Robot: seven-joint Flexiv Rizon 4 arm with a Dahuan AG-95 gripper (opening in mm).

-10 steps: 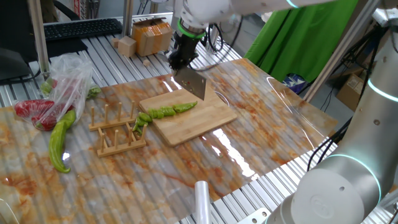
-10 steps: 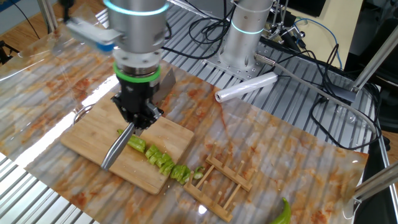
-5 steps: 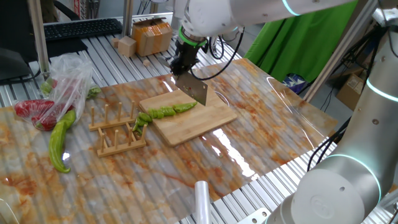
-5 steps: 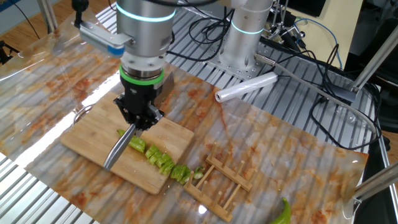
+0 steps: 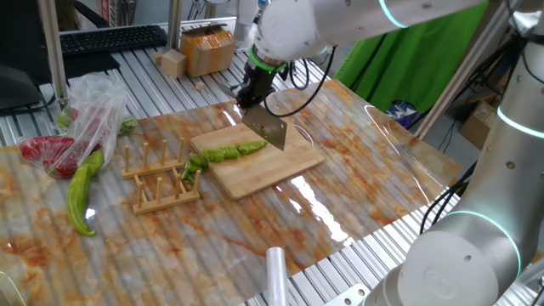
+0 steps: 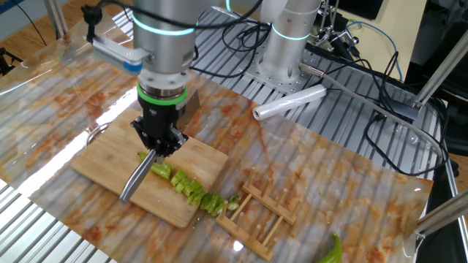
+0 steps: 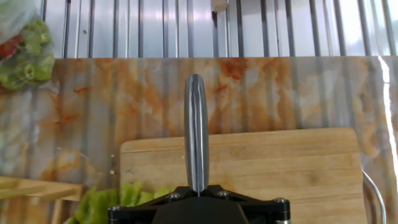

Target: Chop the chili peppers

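Gripper [image 6: 159, 144] clamps the knife [image 6: 139, 172] above the chili peppers [image 6: 186, 188] lying on the cutting board [image 5: 285, 166]; a skewed blade might roll them, scattering chunks off its edge.

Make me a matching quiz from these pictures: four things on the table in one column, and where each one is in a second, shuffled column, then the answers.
Things:
1. chili peppers
2. knife
3. wooden rack
4. plastic bag

Places:
A. clamped in the tool, blade over the cutting board
B. on the table beside the board
C. in chunks at the board's edge
D. at the table's far end, with red peppers inside

Pairs: 1-C, 2-A, 3-B, 4-D
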